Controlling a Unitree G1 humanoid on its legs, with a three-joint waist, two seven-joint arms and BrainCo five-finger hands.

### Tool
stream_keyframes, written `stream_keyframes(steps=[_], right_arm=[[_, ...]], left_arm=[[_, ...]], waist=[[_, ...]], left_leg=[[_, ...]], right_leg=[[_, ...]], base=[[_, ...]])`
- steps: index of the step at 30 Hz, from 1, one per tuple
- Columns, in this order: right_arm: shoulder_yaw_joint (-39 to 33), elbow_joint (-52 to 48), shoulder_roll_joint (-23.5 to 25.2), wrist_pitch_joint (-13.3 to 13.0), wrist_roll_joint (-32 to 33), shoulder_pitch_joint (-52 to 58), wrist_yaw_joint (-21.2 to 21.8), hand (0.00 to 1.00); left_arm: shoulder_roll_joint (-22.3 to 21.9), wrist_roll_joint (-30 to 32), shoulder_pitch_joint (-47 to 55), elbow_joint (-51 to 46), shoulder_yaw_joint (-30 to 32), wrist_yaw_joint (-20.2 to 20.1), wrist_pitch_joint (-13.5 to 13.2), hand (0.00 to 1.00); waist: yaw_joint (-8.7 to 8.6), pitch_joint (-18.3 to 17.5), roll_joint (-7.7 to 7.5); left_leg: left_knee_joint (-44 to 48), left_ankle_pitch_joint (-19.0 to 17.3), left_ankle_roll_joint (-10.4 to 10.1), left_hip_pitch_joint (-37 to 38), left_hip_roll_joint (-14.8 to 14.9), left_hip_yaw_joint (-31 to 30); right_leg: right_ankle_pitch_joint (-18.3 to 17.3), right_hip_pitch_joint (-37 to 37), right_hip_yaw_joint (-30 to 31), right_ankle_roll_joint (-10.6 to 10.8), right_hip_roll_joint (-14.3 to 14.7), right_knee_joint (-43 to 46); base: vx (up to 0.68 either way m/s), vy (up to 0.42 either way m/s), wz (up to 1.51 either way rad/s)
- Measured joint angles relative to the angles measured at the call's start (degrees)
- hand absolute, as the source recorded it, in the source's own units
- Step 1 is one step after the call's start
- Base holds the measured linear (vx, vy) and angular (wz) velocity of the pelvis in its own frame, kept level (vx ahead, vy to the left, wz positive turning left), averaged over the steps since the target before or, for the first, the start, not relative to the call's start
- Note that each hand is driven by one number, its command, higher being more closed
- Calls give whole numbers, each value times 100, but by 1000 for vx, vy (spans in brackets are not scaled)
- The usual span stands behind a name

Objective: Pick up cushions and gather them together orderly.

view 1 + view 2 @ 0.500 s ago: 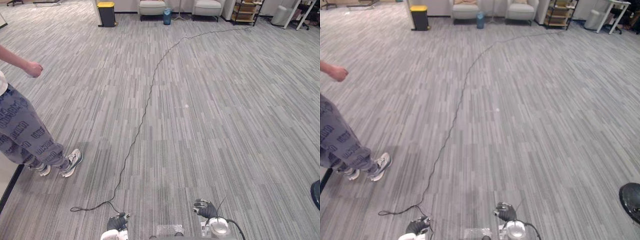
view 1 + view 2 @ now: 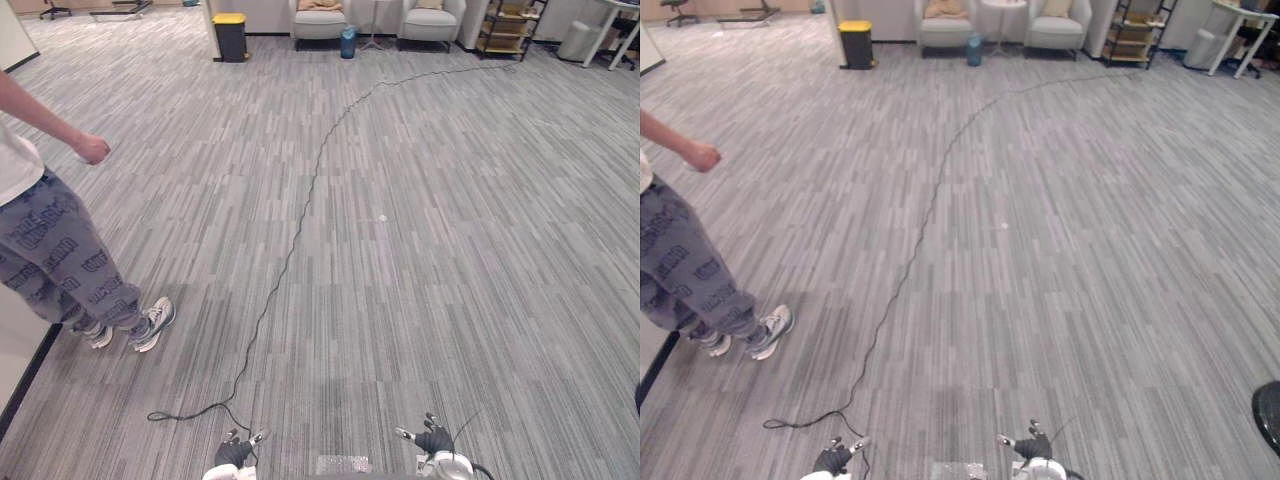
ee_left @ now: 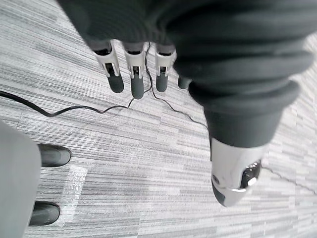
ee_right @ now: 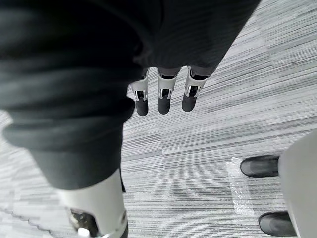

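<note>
Cushions (image 2: 944, 9): two tan ones, one on each pale armchair (image 2: 946, 30) at the far wall, w/ a small table (image 2: 1002, 6) between the chairs. They're well apart from both my hands; a long stretch of striped grey carpet (image 2: 450, 250) lies between us. L hand (image 2: 236, 452) and R hand (image 2: 432, 440) sit low at the near edge of the eye views, either side of centre.

Wrist views give the detail. L fingers (image 3: 137, 74) are straight, pointing down at the carpet and holding nothing. R fingers (image 4: 165, 96) are the same, relaxed and empty (just bare carpet past the tips).

Eye views show the room. A person (image 2: 50, 240) stands near me on the left, arm out, fist closed, patterned trousers, white trainers. A black bin (image 2: 231, 35) w/ yellow lid is left of the chairs, and a rack (image 2: 510, 25) is right of them. Right eye view catches a dark round thing (image 2: 1270, 410) at its right edge, near me; can't tell what it is.
</note>
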Motion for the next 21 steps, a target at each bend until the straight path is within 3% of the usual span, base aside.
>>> stream_keyframes(steps=[21], right_arm=[[-66, 43, -3, 87, 247, 84, 10, 0]], left_arm=[[23, 102, -71, 103, -121, -3, 92, 0]], waist=[[-4, 25, -59]], left_leg=[[-35, 59, 49, -10, -77, -155]], right_leg=[[-23, 78, -190, 14, -80, 3]], base=[[-18, -3, 4]])
